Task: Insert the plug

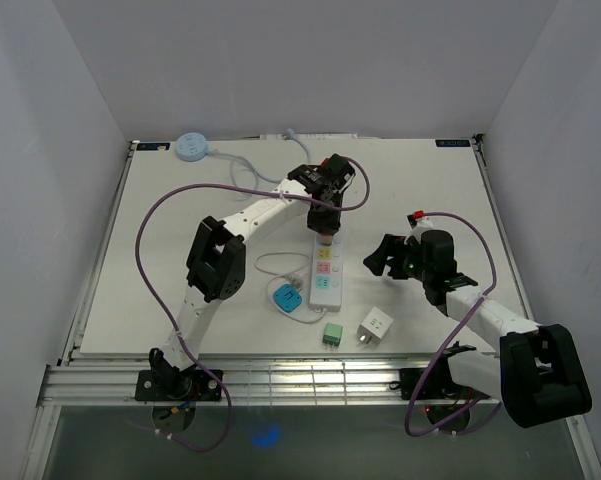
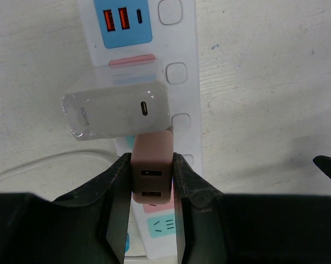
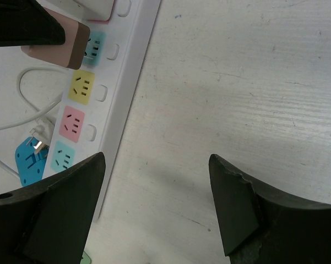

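White surface (image 1: 430,180), strip (image 1: 327,285) lying centre: left jaws pinch the pink plug (image 2: 151,165) over the strip's far sockets, perhaps touching, while right jaws hang wide open, empty, beside it.

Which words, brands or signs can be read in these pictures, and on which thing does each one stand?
"HONOR": on the side of the white charger that sits on the power strip, in the left wrist view.
Dark label at the table's far right edge: too small to read.
No other text can be read.
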Tool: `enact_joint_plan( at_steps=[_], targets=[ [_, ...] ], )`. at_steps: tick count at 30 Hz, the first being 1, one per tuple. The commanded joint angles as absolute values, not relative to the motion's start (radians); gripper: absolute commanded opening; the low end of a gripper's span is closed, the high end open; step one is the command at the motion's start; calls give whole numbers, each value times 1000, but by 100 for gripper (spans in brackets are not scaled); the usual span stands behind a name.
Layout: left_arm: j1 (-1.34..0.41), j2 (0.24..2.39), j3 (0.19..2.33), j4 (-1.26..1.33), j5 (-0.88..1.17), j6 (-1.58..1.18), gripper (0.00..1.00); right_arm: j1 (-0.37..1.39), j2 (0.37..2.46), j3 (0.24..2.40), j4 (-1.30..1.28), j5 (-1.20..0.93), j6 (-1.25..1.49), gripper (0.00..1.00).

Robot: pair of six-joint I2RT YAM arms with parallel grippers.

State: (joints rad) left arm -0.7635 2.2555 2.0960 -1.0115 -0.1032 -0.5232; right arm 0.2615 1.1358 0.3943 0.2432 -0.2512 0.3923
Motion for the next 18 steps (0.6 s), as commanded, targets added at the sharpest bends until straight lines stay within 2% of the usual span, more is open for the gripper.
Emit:
enact_joint_plan(
  at_steps=[1, 18],
  targets=[
    [-770, 2256, 2135, -1005, -121, -520, 0, 253, 1137, 391, 288, -273, 393, 81],
    [-779, 2267, 2126, -997, -195, -538, 0, 239, 1134, 384, 298, -288, 400, 81]
  ],
)
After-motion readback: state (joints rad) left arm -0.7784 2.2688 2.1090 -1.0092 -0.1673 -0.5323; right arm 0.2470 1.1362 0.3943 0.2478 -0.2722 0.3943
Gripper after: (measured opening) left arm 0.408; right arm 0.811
